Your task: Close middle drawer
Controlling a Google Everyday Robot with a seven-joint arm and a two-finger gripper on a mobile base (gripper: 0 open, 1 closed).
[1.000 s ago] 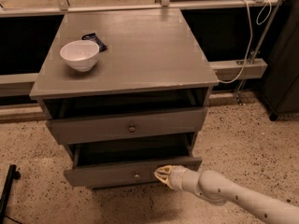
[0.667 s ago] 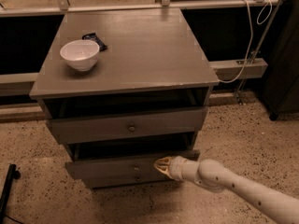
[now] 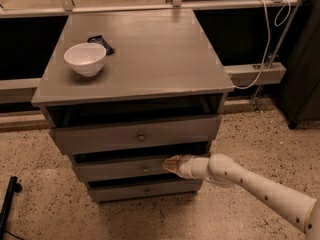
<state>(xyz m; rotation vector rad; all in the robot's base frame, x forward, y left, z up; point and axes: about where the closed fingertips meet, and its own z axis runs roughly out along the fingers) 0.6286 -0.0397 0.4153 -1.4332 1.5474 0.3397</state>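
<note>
The grey cabinet [image 3: 140,59] has three drawers. The middle drawer [image 3: 115,170] has a plain front and a small round knob [image 3: 145,169]; it stands only slightly out, under the upper drawer [image 3: 135,136], which juts out further. My gripper [image 3: 169,164] is at the end of the white arm [image 3: 250,186] that comes in from the lower right. Its tip rests against the middle drawer's front, just right of the knob. The lowest drawer [image 3: 145,190] sits below it.
A white bowl [image 3: 85,58] and a small dark packet [image 3: 101,44] lie on the cabinet top at the left. A white cable [image 3: 260,59] hangs at the right by a rail. A black object [image 3: 7,204] stands on the speckled floor at the lower left.
The middle drawer has slid in from well out to nearly flush. My gripper has moved with its front toward the cabinet. The view has not shifted.
</note>
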